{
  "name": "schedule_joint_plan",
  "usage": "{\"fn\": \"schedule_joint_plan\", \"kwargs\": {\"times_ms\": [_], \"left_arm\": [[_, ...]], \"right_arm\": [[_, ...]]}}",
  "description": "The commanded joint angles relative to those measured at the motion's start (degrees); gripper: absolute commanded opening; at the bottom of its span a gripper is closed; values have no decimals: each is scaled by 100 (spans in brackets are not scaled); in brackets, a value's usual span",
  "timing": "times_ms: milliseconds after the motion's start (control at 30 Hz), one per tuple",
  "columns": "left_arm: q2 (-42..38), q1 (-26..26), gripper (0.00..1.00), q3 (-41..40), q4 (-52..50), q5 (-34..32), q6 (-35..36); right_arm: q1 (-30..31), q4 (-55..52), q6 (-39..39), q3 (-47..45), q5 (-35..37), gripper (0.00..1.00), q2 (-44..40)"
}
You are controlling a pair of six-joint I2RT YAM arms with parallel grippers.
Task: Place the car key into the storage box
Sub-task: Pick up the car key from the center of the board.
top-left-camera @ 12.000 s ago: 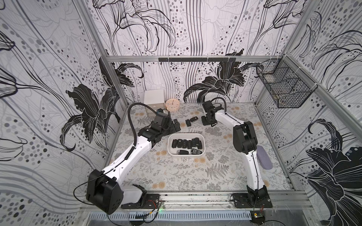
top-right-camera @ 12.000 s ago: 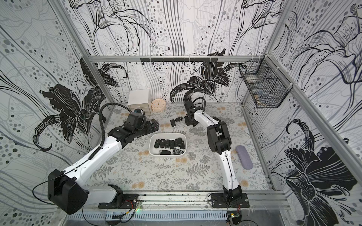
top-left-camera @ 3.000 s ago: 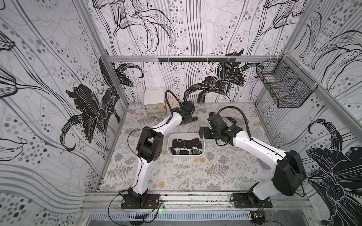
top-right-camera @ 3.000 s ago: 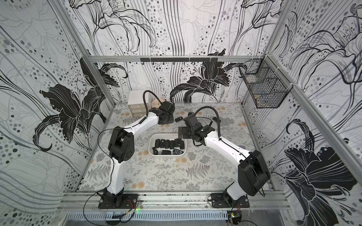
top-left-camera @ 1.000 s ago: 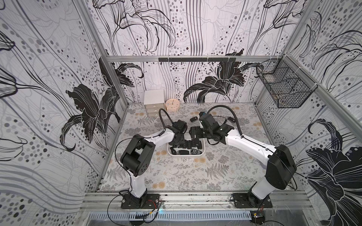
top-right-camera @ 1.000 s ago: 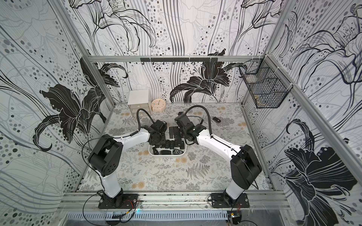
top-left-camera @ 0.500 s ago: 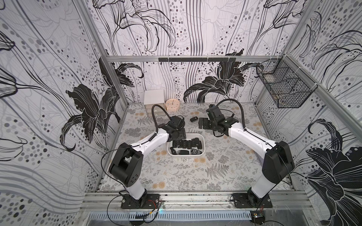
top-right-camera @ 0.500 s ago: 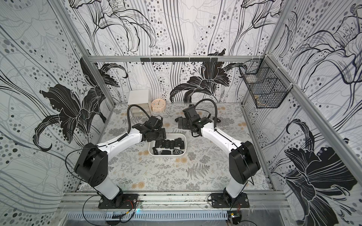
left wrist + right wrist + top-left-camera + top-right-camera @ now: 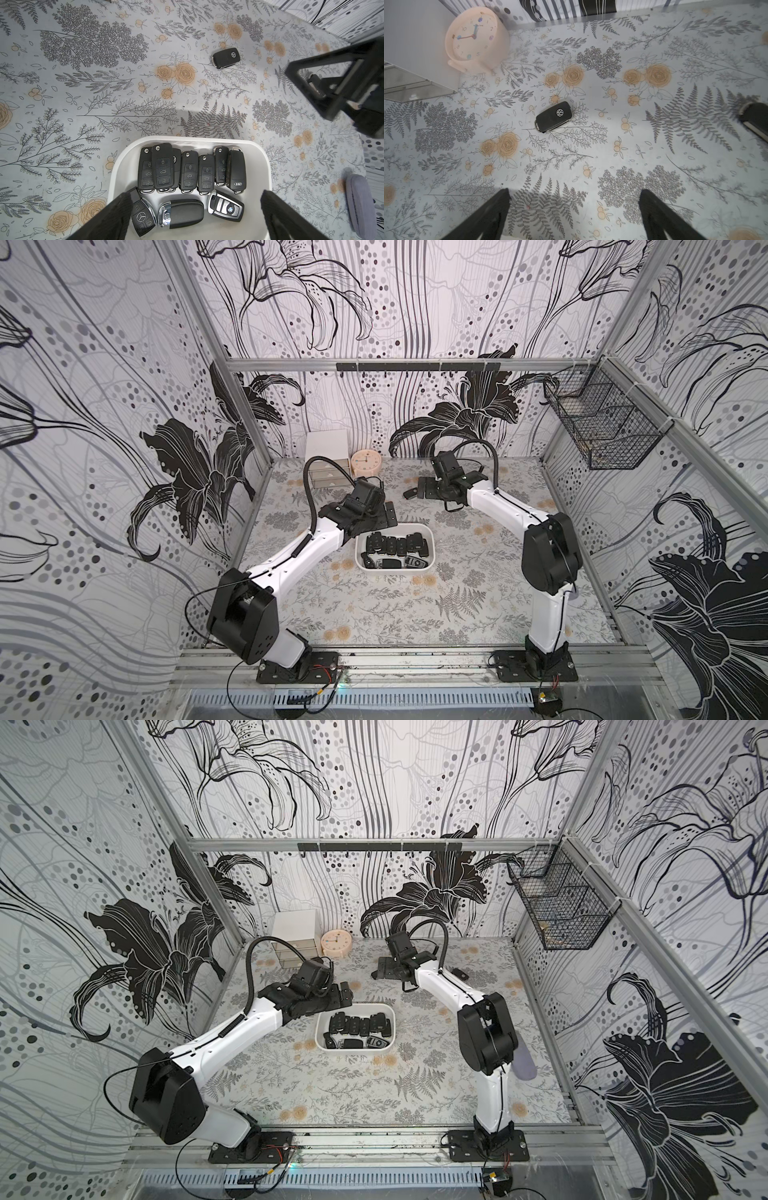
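Right gripper (image 9: 575,193) jaws are spread wide, holding nothing; the car key (image 9: 554,117) lies flat on the mat ahead of them, untouched. In a top view it lies at about twelve o'clock from the storage box (image 9: 415,526). Left gripper (image 9: 195,195) hangs released above that box.

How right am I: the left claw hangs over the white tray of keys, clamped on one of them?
Not quite. The left gripper does hang over the storage box of keys, but it is open and holds nothing: the left wrist view shows its fingers spread wide, no key between them.
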Motion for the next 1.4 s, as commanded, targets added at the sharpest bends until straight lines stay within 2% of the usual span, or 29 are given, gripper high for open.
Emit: {"fn": "schedule_joint_plan", "kwargs": {"times_ms": [0,167,200,433,833,933,1167,1367], "left_arm": [[-281,-7,99,-35,-113,-169,-87],[-516,-8,99,-170,-216,-300,-145],[-553,-4,99,-196,-241,-322,-168],[-749,-2,99,-259,-404,-458,-212],[-742,7,99,-195,-708,-721,-228],[-772,31,99,-227,-695,-749,-225],[-747,97,99,-276,-618,-697,-213],[-738,113,99,-302,-578,-645,-207]], "right_arm": [[27,-158,140,504,-335,97,537],[27,61,206,1128,-567,96,1202],[27,102,222,1258,-565,92,1325],[2,-122,17,2452,-357,94,2311],[-236,-542,-13,4395,-985,94,3787],[-253,-494,-4,4409,-1223,95,3868],[-221,-123,-110,4012,-2410,94,3778],[-157,-258,-310,3823,-2357,93,3643]]}}
